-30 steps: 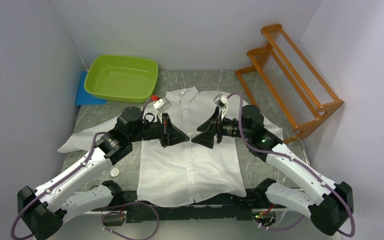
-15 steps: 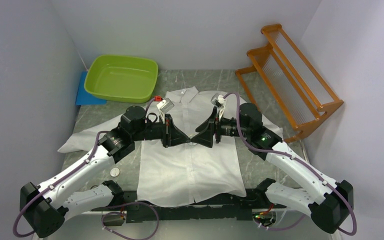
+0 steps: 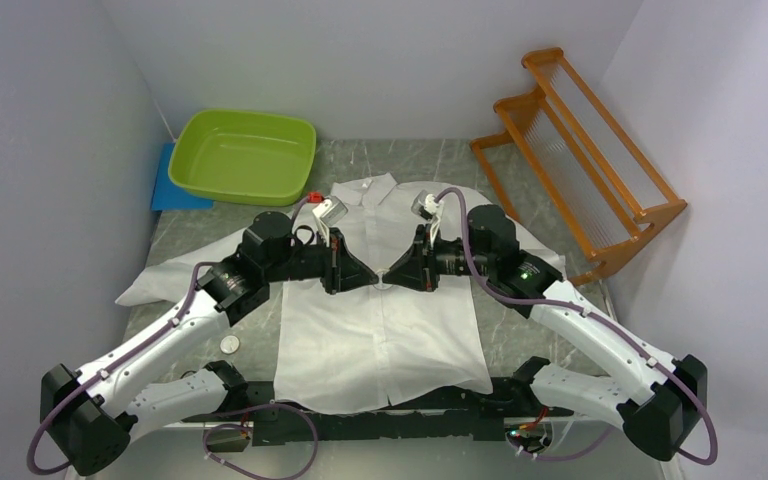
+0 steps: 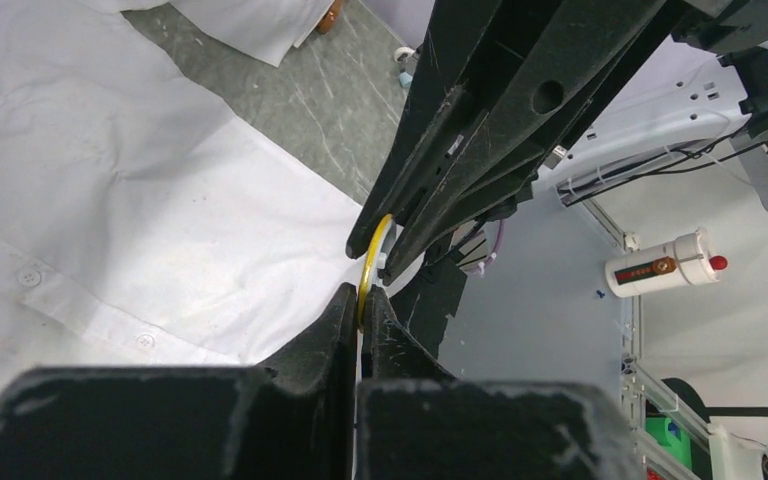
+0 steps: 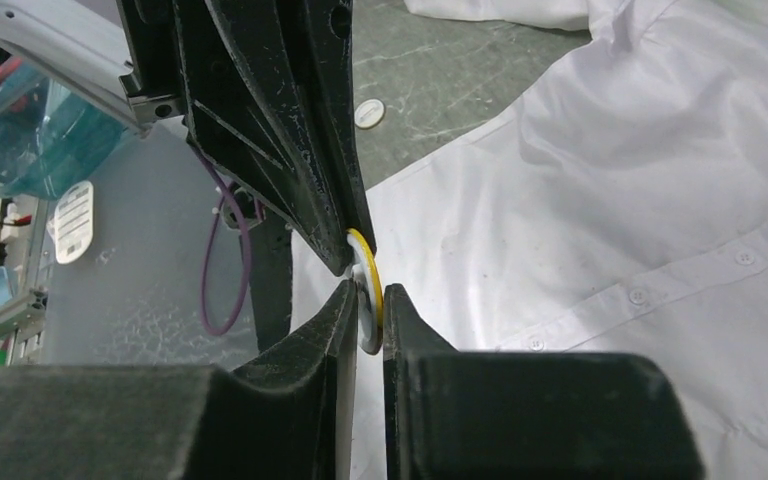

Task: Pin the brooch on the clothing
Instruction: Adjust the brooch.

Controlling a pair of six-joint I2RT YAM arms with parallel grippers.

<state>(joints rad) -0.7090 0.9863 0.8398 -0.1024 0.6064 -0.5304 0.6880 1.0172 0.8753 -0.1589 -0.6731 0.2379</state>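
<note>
Evidently the brooch (image 5: 366,275) was being passed or opened between arms: left claw (image 3: 373,281) pinched it tight and right claw (image 3: 392,277) sat slightly open around it above the shirt (image 3: 380,345), midway between the table's (image 3: 410,158) side edges. Next, its pin would need freeing, then lowering onto the fabric.

R gripper (image 3: 393,279) sits further left than 1 s ago, L gripper (image 3: 371,279) slightly further right. Gap btwn their tips is closed; they now meet at the brooch (image 5: 365,288) above the shirt (image 3: 380,345).
</note>
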